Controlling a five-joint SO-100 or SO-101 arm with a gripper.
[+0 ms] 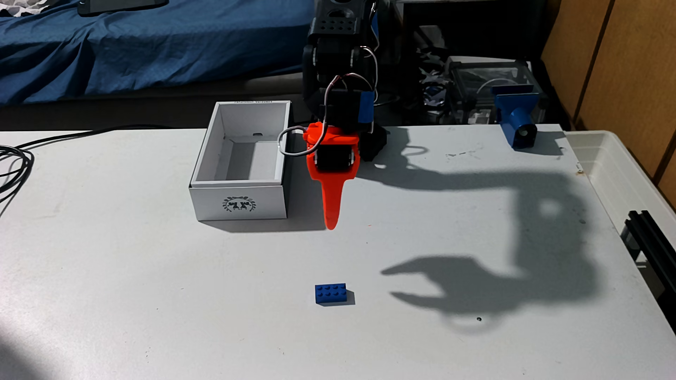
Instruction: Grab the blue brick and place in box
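In the fixed view the orange fingers (pixel 331 204) point down toward the worktop (pixel 146 292), seen edge-on so that they overlap into one tapering blade; the view itself does not show a gap, but the shadow cast to the right on the worktop shows two prongs spread apart with light between them, and nothing is held. The gripper (pixel 331 224) hangs above the surface, its tip just beside the near right corner of the box (pixel 239 201) in this view. Above the fingers sits the orange gripper body with a black motor, and behind it the black arm (pixel 336 73) with blue tape and looping white wires. The box, white cardboard with tall thin walls and a dark wreath emblem on its near short side, stands open and looks empty. The blue brick (pixel 331 293) lies studs-up on the worktop, nearer the camera than the gripper and well apart from both it and the box. A blue printed bracket (pixel 515 117) stands at the far right edge, black cables (pixel 14 160) trail in at the left, and a blue bedcover (pixel 128 47) lies behind.
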